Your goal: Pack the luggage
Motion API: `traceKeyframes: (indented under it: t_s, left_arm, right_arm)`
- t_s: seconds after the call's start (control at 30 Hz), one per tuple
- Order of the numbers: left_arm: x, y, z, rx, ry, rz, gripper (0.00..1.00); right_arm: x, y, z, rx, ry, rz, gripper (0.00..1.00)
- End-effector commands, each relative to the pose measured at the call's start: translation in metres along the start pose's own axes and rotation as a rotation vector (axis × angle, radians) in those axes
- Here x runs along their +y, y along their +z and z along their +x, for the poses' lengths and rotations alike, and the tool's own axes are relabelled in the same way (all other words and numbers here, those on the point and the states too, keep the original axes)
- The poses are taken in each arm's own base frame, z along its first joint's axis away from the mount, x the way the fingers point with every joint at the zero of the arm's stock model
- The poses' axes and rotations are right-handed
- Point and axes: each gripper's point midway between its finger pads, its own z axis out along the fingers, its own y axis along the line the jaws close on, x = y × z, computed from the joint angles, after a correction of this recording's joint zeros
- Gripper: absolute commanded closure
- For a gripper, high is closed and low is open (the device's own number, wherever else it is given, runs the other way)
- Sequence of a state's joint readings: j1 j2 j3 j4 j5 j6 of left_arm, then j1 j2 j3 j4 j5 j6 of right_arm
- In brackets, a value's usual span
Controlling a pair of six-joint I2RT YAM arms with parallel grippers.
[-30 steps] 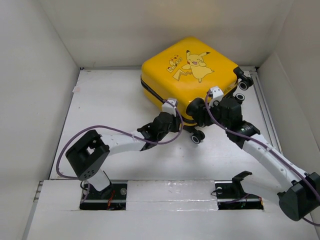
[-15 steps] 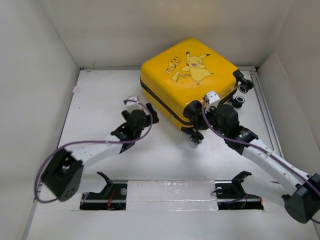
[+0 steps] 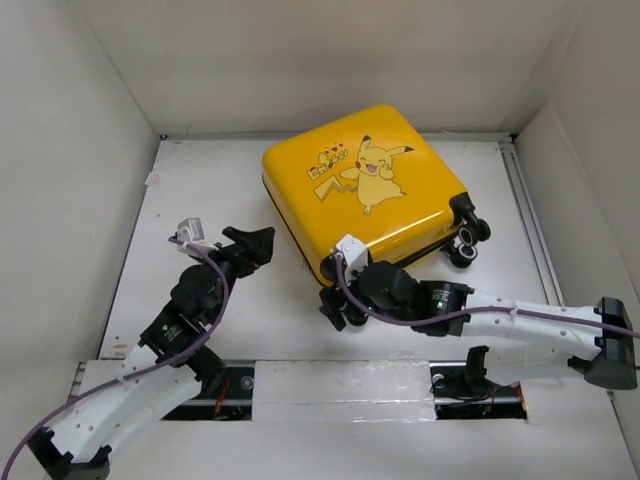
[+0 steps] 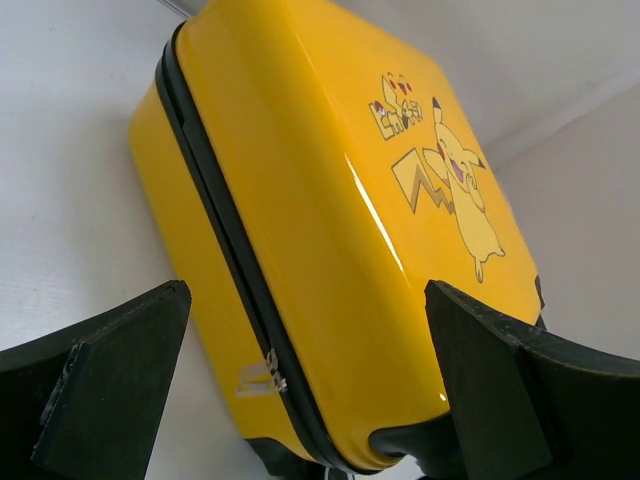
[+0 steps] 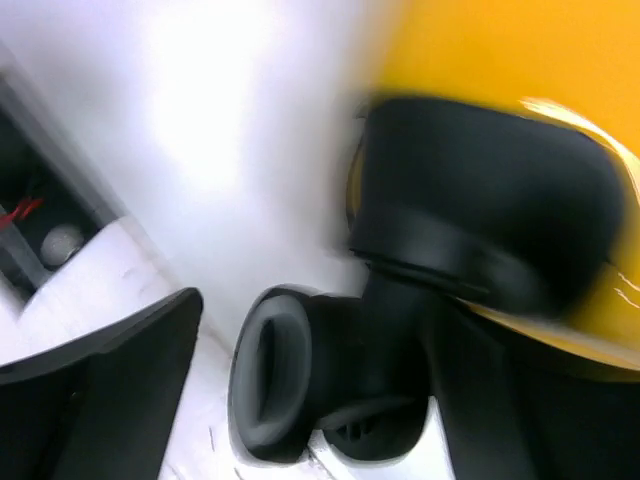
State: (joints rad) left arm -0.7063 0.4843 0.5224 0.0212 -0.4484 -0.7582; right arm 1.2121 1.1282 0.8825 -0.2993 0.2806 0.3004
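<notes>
The luggage (image 3: 360,185) is a glossy yellow hard-shell suitcase with a Pikachu print. It lies flat and zipped shut in the middle of the white table (image 3: 200,200). My left gripper (image 3: 252,243) hovers open a little to the left of its near-left side. In the left wrist view the luggage (image 4: 330,220) and its black zip line fill the space beyond the wide-apart left gripper (image 4: 307,300). My right gripper (image 3: 338,305) is low at the near-left corner. Its jaws stand open round a black spinner wheel (image 5: 290,385), and the left finger (image 5: 120,380) is clear of it.
Two more black wheels (image 3: 466,242) stick out at the suitcase's right corner. White walls close the table on the left, back and right, with a rail (image 3: 525,220) along the right side. The arm mounts (image 3: 480,385) sit at the near edge.
The suitcase has slid and turned toward the left and nearer. My left gripper let go, opened wide and drew back left. My right gripper swung left to the corner wheel and opened wider.
</notes>
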Motion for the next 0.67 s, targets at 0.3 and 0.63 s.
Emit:
traceKeyframes:
  t_s: [0.3, 0.63]
  left_arm:
    - [-0.001, -0.026, 0.002, 0.044, -0.048, 0.061, 0.0]
    - [-0.001, -0.007, -0.006, 0.037, 0.083, -0.027, 0.0]
  right_arm:
    - [-0.003, -0.112, -0.142, -0.514, 0.062, -0.025, 0.0]
    - [-0.059, -0.051, -0.115, -0.509, 0.167, 0.084, 0.0]
